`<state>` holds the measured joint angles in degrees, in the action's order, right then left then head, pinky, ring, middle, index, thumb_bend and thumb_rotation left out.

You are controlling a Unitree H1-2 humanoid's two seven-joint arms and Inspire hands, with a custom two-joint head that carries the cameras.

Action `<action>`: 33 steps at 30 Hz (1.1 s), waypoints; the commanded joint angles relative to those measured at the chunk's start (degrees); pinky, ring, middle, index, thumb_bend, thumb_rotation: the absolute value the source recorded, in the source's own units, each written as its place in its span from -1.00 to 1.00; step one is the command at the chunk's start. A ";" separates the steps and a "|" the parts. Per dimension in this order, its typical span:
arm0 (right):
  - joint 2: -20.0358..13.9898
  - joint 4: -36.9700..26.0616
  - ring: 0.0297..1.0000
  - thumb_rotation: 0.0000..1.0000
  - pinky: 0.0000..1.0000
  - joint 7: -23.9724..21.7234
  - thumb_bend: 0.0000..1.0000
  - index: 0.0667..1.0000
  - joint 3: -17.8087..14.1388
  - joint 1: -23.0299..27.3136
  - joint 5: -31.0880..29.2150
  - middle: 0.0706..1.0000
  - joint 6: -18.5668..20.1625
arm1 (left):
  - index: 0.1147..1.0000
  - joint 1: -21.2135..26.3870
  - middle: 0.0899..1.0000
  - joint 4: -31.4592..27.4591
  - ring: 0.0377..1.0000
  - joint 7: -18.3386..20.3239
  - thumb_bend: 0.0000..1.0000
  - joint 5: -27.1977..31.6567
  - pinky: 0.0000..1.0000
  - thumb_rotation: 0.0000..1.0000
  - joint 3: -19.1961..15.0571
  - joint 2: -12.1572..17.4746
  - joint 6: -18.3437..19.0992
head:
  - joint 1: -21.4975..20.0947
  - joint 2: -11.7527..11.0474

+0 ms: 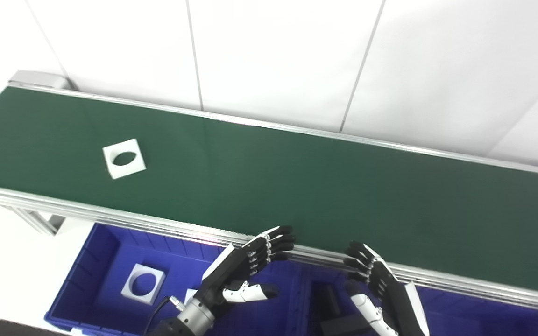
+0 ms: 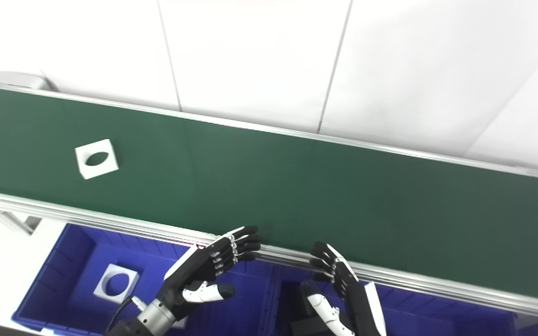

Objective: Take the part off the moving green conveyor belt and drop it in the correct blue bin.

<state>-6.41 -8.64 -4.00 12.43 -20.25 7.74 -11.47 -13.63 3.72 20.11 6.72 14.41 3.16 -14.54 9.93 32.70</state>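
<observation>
Waiting: left hand [image 1: 243, 270] and right hand [image 1: 381, 284] open, empty; part [image 1: 124, 158] far up-left on belt [image 1: 297, 186]. Next, reach and time the grab.

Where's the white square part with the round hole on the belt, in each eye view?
Left eye view: white square part lies flat at the belt's left end, left of centre.
Right eye view: the same part, further toward the left edge.
Shared landmark: the matching white piece in the blue bin below it.
</observation>
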 commanded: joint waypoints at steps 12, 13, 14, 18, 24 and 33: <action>-0.02 0.96 0.56 0.41 0.38 -0.13 0.05 0.69 -0.72 0.94 -0.60 0.63 -5.05 | 0.74 0.84 0.71 0.00 0.71 -0.79 0.96 -1.78 0.67 -0.01 0.73 -1.10 -2.67 | 3.91 -2.78; -0.03 1.15 0.56 0.41 0.37 -0.20 0.04 0.69 -0.76 0.99 -0.79 0.63 -5.11 | 0.74 0.92 0.71 0.20 0.71 -0.84 0.96 -1.93 0.66 -0.01 0.70 -1.12 -3.04 | 4.15 -2.96; -0.07 1.34 0.56 0.41 0.38 -0.29 0.04 0.69 -0.79 1.05 -0.98 0.63 -5.13 | 0.74 0.98 0.71 0.32 0.71 -0.92 0.96 -2.08 0.66 -0.01 0.66 -1.14 -3.31 | 4.30 -3.13; -0.18 1.60 0.58 0.40 0.41 -0.65 0.02 0.71 -0.87 1.12 -1.61 0.65 -4.84 | 0.72 1.02 0.70 0.22 0.70 -1.11 0.96 -2.39 0.65 -0.03 0.45 -1.11 -3.99 | 4.56 -3.34; 0.04 1.40 0.59 0.37 0.42 -0.62 -0.04 0.72 -0.70 1.14 -1.46 0.66 -4.96 | 0.70 0.63 0.69 -4.05 0.68 -1.18 0.94 -1.39 0.63 -0.06 -0.11 -0.33 -3.95 | 4.95 -3.44; 0.65 1.28 0.58 0.38 0.42 -0.54 -0.03 0.72 -0.32 1.13 -1.11 0.65 -4.68 | 0.68 1.51 0.66 -18.78 0.67 -2.86 0.94 -0.86 0.66 -0.17 -4.61 3.44 1.45 | 5.17 -3.62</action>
<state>-6.21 -6.18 -4.42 12.05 -19.52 6.64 -13.01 -13.11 -12.50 18.19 5.51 10.52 5.92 -13.24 15.12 29.09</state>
